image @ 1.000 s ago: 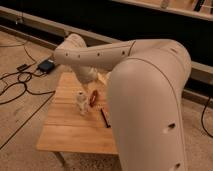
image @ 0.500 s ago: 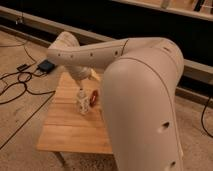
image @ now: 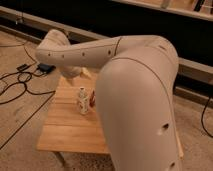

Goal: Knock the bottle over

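The small whitish plastic bottle (image: pixel 82 101) stands upright on the wooden table (image: pixel 70 131), near its middle. A small reddish-brown object (image: pixel 93 99) sits just right of it, partly behind my arm. My big white arm crosses the view from the lower right to the upper left. The gripper (image: pixel 75 74) hangs at the arm's far end, just above and behind the bottle, mostly hidden by the wrist. It does not touch the bottle. The flat dark bar is hidden behind my arm.
Black cables (image: pixel 15 85) and a dark box (image: pixel 46 67) lie on the floor left of the table. A dark wall with a low ledge (image: pixel 195 67) runs behind it. My arm hides the table's right half.
My arm has swung left and closer to the camera, covering more of the table and the dark bar. The bottle still stands upright in the same spot.
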Robot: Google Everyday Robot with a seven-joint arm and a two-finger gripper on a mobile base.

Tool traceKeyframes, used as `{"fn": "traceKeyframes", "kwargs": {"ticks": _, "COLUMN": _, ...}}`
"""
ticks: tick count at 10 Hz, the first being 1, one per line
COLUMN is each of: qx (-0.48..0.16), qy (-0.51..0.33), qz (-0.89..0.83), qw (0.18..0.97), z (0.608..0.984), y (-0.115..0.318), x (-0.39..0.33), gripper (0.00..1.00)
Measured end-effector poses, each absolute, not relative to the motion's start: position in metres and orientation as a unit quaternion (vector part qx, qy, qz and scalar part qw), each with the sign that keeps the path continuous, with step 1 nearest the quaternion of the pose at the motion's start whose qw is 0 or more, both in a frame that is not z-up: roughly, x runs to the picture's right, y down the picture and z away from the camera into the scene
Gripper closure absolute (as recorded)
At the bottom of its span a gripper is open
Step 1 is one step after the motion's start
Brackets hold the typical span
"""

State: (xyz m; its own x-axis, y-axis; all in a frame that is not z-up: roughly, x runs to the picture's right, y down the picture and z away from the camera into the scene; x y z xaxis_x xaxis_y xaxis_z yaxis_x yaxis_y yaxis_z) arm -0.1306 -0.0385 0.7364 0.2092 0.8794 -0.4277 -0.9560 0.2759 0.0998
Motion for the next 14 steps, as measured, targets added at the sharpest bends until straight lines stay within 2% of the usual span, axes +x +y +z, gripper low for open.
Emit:
{"fn": "traceKeyframes", "kwargs": {"ticks": 7, "qx": -0.152, "qy": 0.229, "qz": 0.585, "qw": 0.763, "z": 0.76, "y": 0.018, "x": -0.136, "gripper": 0.35}}
{"fn": "traceKeyframes", "kwargs": {"ticks": 14, "qx": -0.128, "qy": 0.289, "qz": 0.609, "qw": 0.727, "z": 0.771, "y": 0.019, "x": -0.049, "gripper": 0.35}}
